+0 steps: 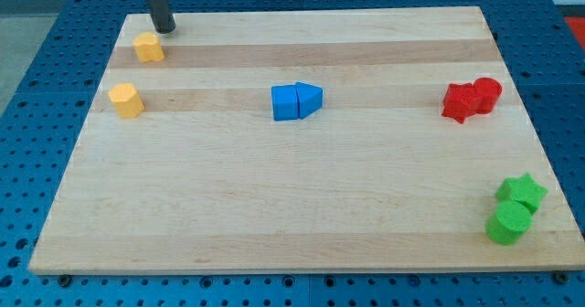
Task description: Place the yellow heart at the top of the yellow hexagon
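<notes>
The yellow heart (149,47) lies near the board's top left corner. The yellow hexagon (126,100) lies below it and slightly to the left, with a clear gap between the two. My tip (164,30) rests on the board just above and right of the yellow heart, close to it; I cannot tell whether it touches. The dark rod rises from there out of the view's top.
A blue cube (285,102) and a blue pointed block (310,97) touch at the board's middle. A red star (460,101) and a red cylinder (487,94) sit at the right. A green star (521,192) and a green cylinder (508,223) sit at the bottom right. The wooden board (274,206) lies on a blue perforated table.
</notes>
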